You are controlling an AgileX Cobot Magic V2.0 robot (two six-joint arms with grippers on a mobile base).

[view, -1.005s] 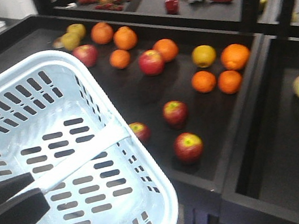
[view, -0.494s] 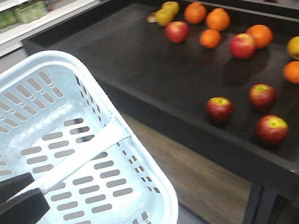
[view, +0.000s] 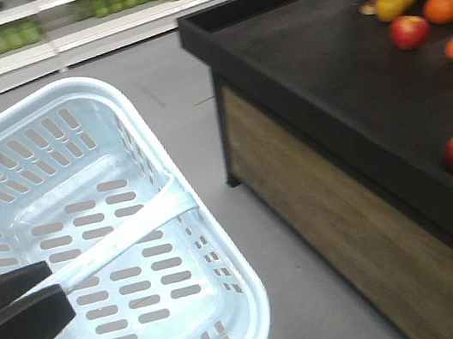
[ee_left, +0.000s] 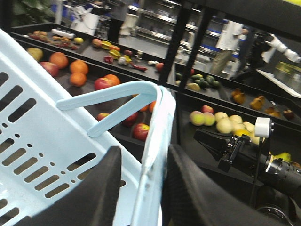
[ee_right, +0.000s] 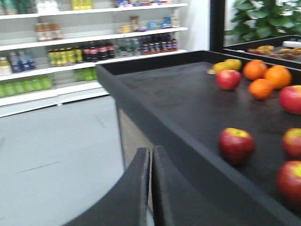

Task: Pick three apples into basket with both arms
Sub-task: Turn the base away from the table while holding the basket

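Black left fingers (ee_left: 94, 188) pinching the handle of the basket (ee_left: 42, 136); right fingers (ee_right: 136, 188) pressed together, empty, level before the table (ee_right: 178, 99).

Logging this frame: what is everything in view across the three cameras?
table: one, black, right side
basket: one, pale blue, empty, held left of the table
apples: three, dark red, near the table's front edge
brighter apples: two, red, farther back
oranges: at least three, orange, far end
yellow fruits: two, yellow, far corner
shelves: white, stocked with bottles, behind
left gripper: black, clamped on the basket's handle
right gripper: black, shut, empty
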